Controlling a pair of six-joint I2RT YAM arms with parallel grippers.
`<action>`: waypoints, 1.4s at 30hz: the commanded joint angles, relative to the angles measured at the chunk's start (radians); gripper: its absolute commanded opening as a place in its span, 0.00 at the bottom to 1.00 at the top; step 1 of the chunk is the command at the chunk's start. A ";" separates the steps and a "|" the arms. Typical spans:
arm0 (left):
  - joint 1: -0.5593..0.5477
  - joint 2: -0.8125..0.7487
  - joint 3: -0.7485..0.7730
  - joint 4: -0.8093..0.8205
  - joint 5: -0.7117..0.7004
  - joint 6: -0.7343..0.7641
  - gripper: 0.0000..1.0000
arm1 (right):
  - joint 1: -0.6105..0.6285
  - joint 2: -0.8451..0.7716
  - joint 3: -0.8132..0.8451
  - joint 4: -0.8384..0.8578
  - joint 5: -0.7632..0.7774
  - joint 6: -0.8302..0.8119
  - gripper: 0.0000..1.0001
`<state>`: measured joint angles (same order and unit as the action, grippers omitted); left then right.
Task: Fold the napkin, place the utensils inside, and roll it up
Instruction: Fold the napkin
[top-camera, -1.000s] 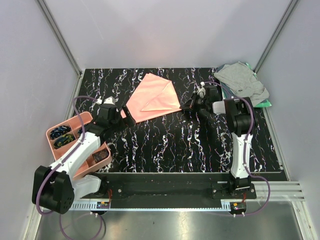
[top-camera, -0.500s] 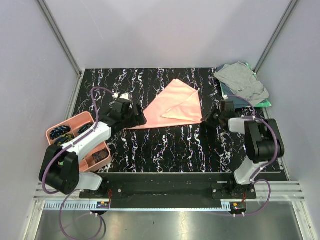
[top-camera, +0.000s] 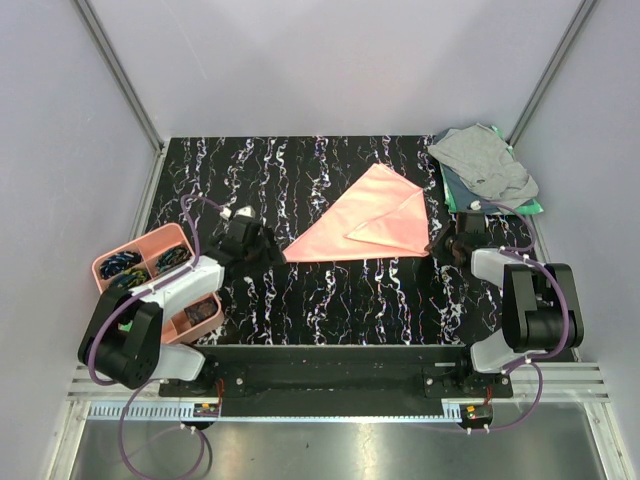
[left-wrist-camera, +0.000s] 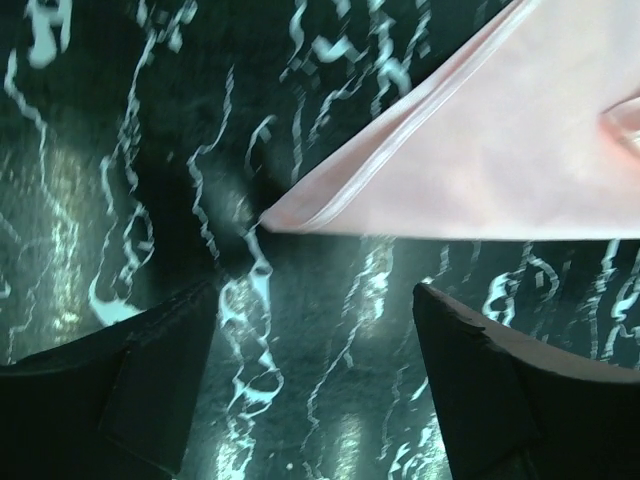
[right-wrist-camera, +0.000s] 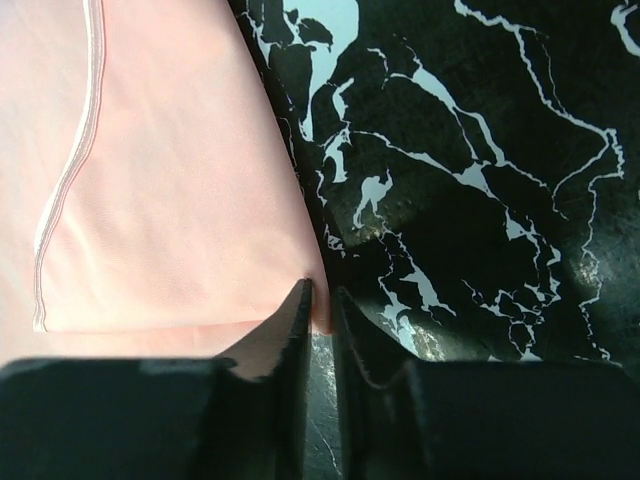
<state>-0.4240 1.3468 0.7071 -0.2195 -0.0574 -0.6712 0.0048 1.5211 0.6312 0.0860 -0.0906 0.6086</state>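
napkin (top-camera: 365, 225): folded triangle, flat, mid bench (top-camera: 330, 290)
my left end effector (left-wrist-camera: 318, 292): spread wide, just off its 8 o'clock tip
my right end effector (right-wrist-camera: 322, 291): parted a crack at its 4 o'clock corner

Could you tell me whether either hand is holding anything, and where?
Left hand holds nothing; right hand is at the napkin's corner, grip uncertain.

Napkin (top-camera: 360, 225): smooth salmon cloth, faint sheen, stitched hem. Table (top-camera: 330, 290): glossy black marble-look top, reflective. Tray (top-camera: 135, 245), left: matt pink plastic.
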 joint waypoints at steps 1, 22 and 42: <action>-0.002 -0.037 -0.038 0.063 -0.044 -0.079 0.77 | 0.001 0.028 0.012 0.000 -0.009 -0.004 0.33; 0.054 0.063 -0.152 0.310 -0.039 -0.287 0.63 | 0.003 0.021 -0.008 0.031 -0.078 -0.009 0.46; 0.067 0.144 -0.195 0.391 0.030 -0.295 0.45 | 0.001 0.010 -0.025 0.044 -0.093 0.005 0.49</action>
<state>-0.3588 1.4685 0.5438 0.1562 -0.0410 -0.9653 0.0044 1.5402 0.6209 0.1425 -0.1757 0.6102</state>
